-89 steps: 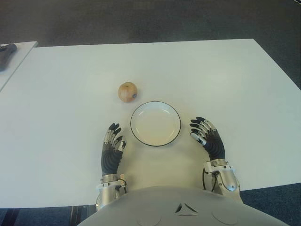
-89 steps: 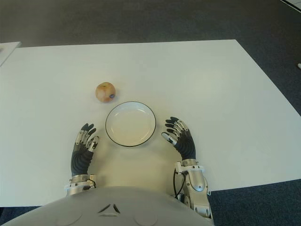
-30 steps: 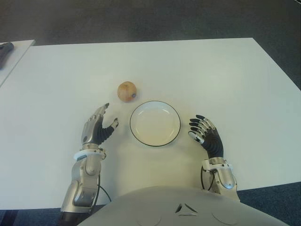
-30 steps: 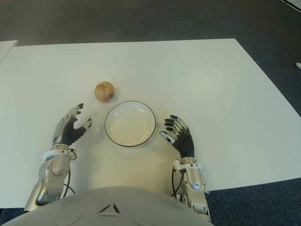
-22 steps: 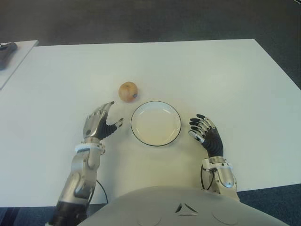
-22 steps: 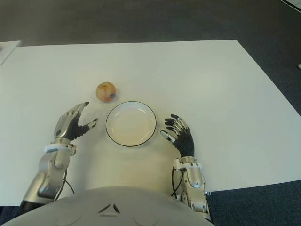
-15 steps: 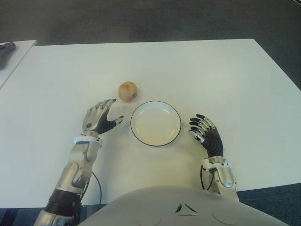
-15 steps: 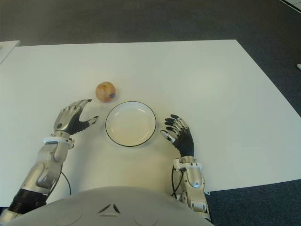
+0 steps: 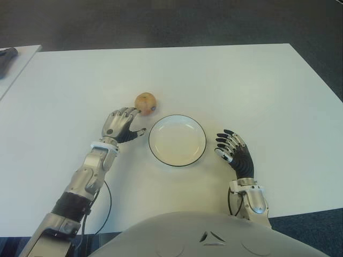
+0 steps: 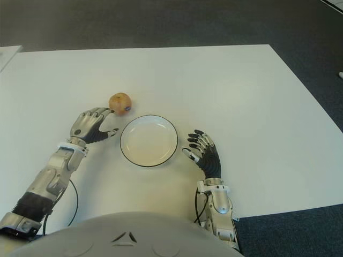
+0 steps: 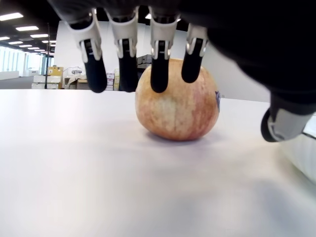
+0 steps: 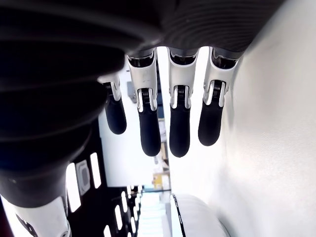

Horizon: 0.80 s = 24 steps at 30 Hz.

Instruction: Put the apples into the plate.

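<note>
White table stands on dark carpet.

In the left wrist view, the left hand covers the apple's top, so fingertip contact cannot be judged. The plate is cut off at three o'clock. At ten o'clock in the left eye view, a dark object is cropped, unidentifiable.

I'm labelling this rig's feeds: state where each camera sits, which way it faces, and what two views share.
Left eye view: on the head, looking down at the white table; both arms show.
Right eye view: the same, set slightly aside.
Left wrist view: on the left wrist, facing the apple past the open left robot hand.
Right wrist view: on the right wrist, along the open right robot hand.
Shared: apple and plate.
</note>
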Motion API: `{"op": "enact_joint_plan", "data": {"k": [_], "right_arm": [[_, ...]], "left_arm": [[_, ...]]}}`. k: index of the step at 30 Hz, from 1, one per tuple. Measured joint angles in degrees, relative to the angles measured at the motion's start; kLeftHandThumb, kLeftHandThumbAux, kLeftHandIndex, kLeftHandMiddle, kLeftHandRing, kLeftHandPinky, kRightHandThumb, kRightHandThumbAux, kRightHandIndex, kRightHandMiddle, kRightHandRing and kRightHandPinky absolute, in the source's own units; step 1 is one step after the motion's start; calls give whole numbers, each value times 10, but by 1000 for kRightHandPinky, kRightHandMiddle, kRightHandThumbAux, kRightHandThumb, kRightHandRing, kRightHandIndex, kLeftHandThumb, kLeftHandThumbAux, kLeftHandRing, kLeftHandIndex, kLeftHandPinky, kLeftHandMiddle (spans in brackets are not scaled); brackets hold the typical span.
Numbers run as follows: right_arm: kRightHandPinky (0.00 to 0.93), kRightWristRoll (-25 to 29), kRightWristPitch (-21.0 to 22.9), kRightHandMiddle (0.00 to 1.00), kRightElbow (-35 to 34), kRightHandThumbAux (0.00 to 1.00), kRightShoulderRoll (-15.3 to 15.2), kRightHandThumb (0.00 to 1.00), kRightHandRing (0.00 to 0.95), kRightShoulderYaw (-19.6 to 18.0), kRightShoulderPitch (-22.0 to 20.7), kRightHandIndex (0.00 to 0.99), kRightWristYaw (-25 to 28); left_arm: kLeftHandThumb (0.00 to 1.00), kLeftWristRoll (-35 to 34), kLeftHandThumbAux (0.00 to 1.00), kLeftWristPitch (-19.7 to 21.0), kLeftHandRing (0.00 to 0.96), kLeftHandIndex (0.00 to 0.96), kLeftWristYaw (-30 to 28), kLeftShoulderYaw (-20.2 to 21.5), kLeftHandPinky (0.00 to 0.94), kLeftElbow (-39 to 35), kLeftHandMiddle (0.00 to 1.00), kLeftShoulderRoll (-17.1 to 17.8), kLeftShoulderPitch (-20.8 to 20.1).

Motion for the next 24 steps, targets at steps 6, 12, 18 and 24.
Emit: {"op": "enact_joint_plan", "data": {"k": [6,12,18,24], "right_arm": [[333,0,-9,335,6,767,0,606,320,-1,0,205,-2],[324,0,-17,328,10,770,0,595,313,-1,-2,202,-2],[330,-3,-17,324,13,767,0,576,310,-1,-3,205,-4],[331,-4,-19,327,16,765,-1,588,313,-1,-6,210,-4]], "left_arm": [[376,0,385,-7,177,175,13,-16,215,37,179,0,-30],[374,0,379,-13,163,163,28,-26,210,69,162,0,-55],[376,-1,372,-12,155,157,46,-32,205,90,153,-6,-72],[374,-3,367,-11,151,152,61,-35,204,103,147,-9,-84]]}}
